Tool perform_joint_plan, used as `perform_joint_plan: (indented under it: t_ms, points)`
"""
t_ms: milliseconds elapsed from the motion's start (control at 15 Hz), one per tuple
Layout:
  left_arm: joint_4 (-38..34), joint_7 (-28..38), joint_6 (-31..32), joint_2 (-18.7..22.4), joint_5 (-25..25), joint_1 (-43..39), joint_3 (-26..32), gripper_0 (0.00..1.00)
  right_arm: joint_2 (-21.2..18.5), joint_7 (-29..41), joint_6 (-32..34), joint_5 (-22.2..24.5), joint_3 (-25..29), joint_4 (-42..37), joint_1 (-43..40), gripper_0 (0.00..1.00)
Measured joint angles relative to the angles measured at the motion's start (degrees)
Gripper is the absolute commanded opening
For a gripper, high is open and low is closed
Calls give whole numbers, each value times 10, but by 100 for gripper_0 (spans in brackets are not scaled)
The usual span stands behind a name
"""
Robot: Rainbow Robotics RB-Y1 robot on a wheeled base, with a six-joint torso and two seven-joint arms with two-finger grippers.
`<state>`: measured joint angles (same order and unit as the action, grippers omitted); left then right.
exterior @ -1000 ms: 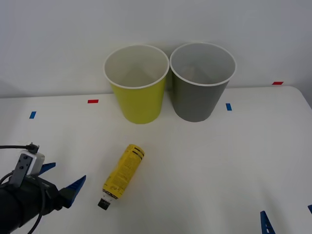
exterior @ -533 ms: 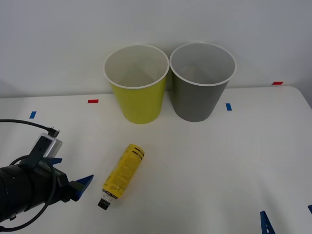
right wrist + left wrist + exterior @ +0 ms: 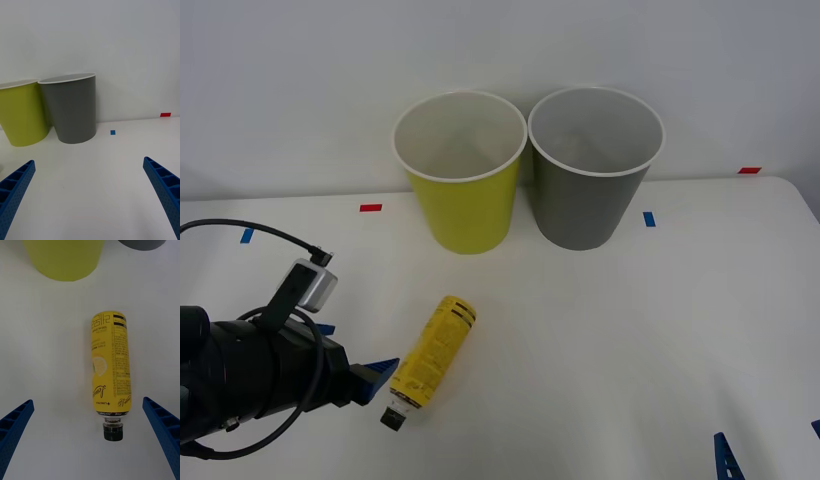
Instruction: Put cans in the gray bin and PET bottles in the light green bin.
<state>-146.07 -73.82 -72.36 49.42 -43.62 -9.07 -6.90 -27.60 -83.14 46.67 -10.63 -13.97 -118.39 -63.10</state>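
The PET bottle (image 3: 435,350), yellow with black print and a black cap, lies on its side on the white table, cap toward me. My left gripper (image 3: 356,347) is open just left of its cap end. In the left wrist view the PET bottle (image 3: 110,367) lies ahead between the spread fingers (image 3: 15,423) of my left gripper (image 3: 88,403). The light green bin (image 3: 460,175) and the gray bin (image 3: 590,175) stand side by side at the back. My right gripper (image 3: 770,445) waits open at the near right corner. Cans are out of view.
The right wrist view has my right gripper (image 3: 89,163) open over bare table, facing the gray bin (image 3: 73,108) and light green bin (image 3: 22,112). Small red tape (image 3: 370,208) and blue tape (image 3: 648,218) marks dot the table. A wall rises behind the bins.
My left arm has moved right and forward from the table's left edge, bringing its open fingers close to the bottle's cap end. The bottle, bins and right gripper have stayed put.
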Motion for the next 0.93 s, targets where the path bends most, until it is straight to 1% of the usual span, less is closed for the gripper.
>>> perform_joint_plan:
  t_ms: [133, 267, 400, 600, 667, 800, 933]
  points:
    - [0, 19, -1, 6, 30, 18, -31, 100, 0, 0, 0, 0, 0, 0, 0, 100]
    - [2, 69, -1, 16, 52, 44, -67, 100, 0, 0, 0, 0, 0, 0, 0, 100]
    - [15, 94, -1, 20, 56, 71, -94, 100, 0, 0, 0, 0, 0, 0, 0, 100]
    - [47, 104, -2, 21, 56, 123, -139, 100, 0, 0, 0, 0, 0, 0, 0, 100]
    - [55, 106, -10, 21, 57, 141, -152, 100, 0, 0, 0, 0, 0, 0, 0, 100]
    - [61, 113, -49, 20, 56, 185, -180, 100, 0, 0, 0, 0, 0, 0, 0, 100]
    - [68, 120, -77, 6, 57, 209, -194, 100, 0, 0, 0, 0, 0, 0, 0, 100]
